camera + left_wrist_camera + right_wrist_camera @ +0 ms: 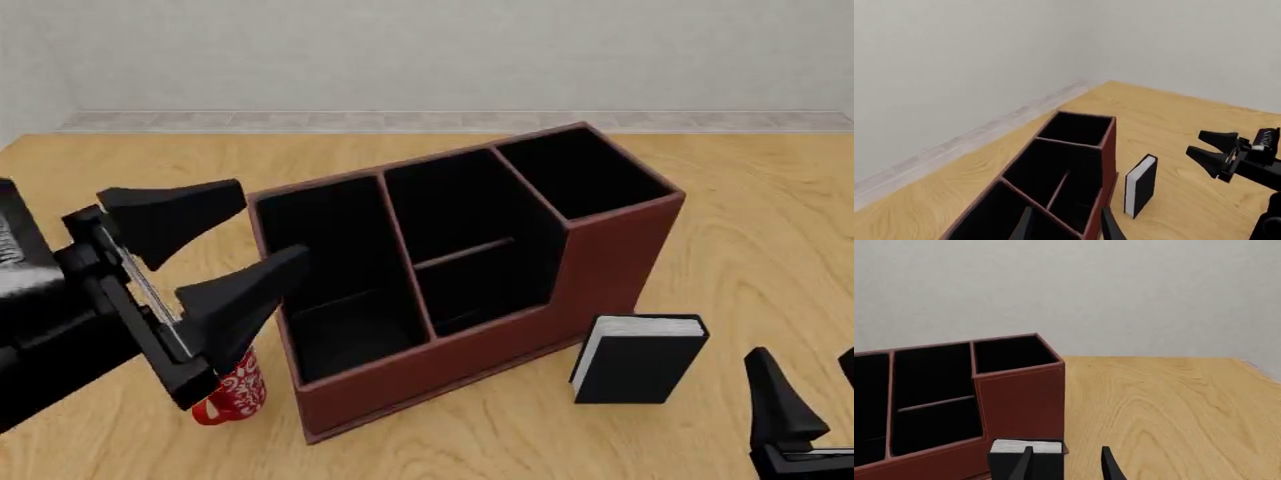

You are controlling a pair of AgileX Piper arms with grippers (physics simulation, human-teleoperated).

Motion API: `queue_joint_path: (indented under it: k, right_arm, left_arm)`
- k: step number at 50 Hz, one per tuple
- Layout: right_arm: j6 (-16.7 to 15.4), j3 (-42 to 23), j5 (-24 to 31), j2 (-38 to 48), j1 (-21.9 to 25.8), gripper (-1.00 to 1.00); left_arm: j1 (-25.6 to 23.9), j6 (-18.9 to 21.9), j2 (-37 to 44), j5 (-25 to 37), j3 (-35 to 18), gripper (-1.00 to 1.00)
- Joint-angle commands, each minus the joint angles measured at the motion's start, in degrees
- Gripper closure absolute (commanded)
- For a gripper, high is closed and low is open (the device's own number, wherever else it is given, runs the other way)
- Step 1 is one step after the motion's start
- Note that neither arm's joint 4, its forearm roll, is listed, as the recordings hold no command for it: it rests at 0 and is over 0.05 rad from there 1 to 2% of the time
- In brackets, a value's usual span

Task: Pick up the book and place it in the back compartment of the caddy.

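The caddy (pixel 607 265) is a reddish-brown box with black compartments in the middle of the table, its tall square end to the right. The back compartment (pixel 487 295) is the half of its middle section on the far side of the thin divider. The book (pixel 638 360), black with white page edges, stands upright on the table by the caddy's near right corner. My right gripper (pixel 807 375) is open, just right of and nearer than the book; the book (pixel 1006 461) sits close ahead of its fingers (pixel 1106 464). My left gripper (pixel 272 222) hovers open over the caddy's left end.
A red-and-white mug (pixel 230 392) stands by the caddy's near left corner, partly hidden by my left gripper. The caddy (pixel 1107 150), book (pixel 1141 186) and right gripper (pixel 1195 144) also show in the left wrist view. The wall runs behind the wooden table (pixel 747 190).
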Motion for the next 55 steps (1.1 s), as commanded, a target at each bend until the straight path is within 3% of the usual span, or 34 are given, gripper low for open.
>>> queue_joint_path:
  k: [1,7,9,10,11,15,40,55]
  right_arm:
    - [-0.11,-0.03,0.02,-0.08,0.03,-1.0]
    - [0.22,0.01,0.06,0.09,0.0,-1.0]
    - [-0.21,-0.03,-0.01,-0.12,0.04,-1.0]
    - [-0.38,-0.02,-0.09,-0.16,0.06,-1.0]
    - [-0.34,-0.01,-0.11,-0.14,0.06,-1.0]
    - [0.23,-0.06,0.16,0.08,0.0,-1.0]
    - [0.11,-0.09,0.0,0.18,0.03,-1.0]
    - [0.11,-0.07,0.07,0.07,0.04,-1.0]
  left_arm:
    - [-7.89,1.02,14.59,-5.76,-4.83,-1.0]
    - [-10.36,-0.63,21.67,-8.61,-6.67,-1.0]
    - [-9.35,1.96,21.69,-10.46,-6.15,-1.0]
    - [-6.75,0.24,20.9,-10.11,-6.48,-1.0]
    - [-7.14,-1.02,21.34,-10.11,-7.07,-1.0]
    - [-9.38,1.81,24.6,-11.16,-8.58,-1.0]
    - [-12.15,-0.3,44.13,-12.15,-18.42,-1.0]
    - [-13.43,-1.24,52.19,-13.82,-21.29,-1.0]
